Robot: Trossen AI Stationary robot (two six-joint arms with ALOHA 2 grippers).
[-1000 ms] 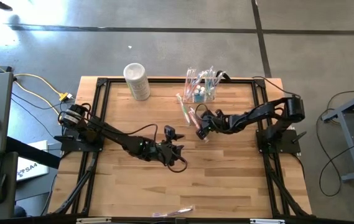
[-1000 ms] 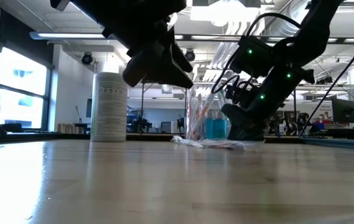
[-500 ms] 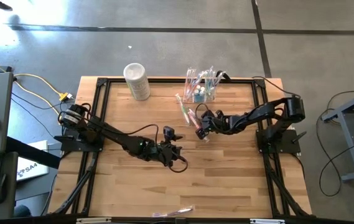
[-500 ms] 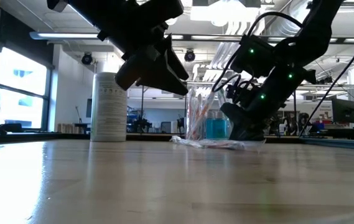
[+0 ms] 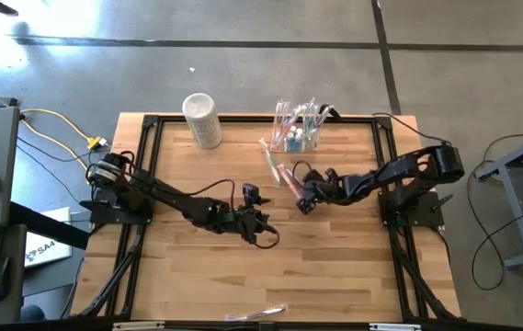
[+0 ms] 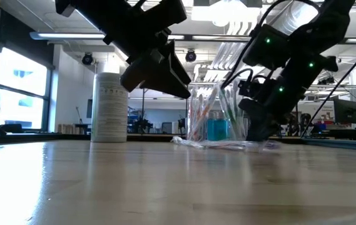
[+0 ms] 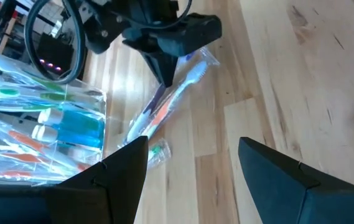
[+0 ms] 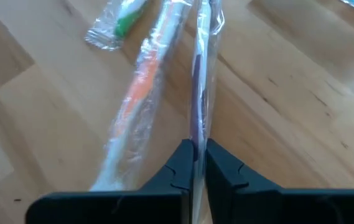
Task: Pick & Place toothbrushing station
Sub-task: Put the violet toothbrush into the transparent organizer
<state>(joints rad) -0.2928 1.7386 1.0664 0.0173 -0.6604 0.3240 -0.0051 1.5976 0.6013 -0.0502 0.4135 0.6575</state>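
High view: the toothbrushing station (image 5: 300,129) stands at the far edge of the bench (image 5: 335,267), a clear thin-walled box packed with wrapped toothbrushes and small blue bottles with white caps; I cannot count what is inside it. Well to its left stands one whitish cylindrical container (image 5: 201,119), upright and capped, its contents hidden. Between the station and my two arms lie loose toothbrushes in clear wrappers on the wood: I count three, one with green (image 8: 124,22), one with orange (image 8: 140,81) and one purple one (image 8: 196,93). My right gripper (image 5: 303,204) sits low beside this cluster, its jaws pressed together on the wrapper of the purple toothbrush, as the right wrist view shows. My left gripper (image 5: 263,232) hangs over the middle of the bench with its jaws spread, holding nothing. One more wrapped item (image 5: 256,314) lies at the bench's near edge, well apart from everything else.
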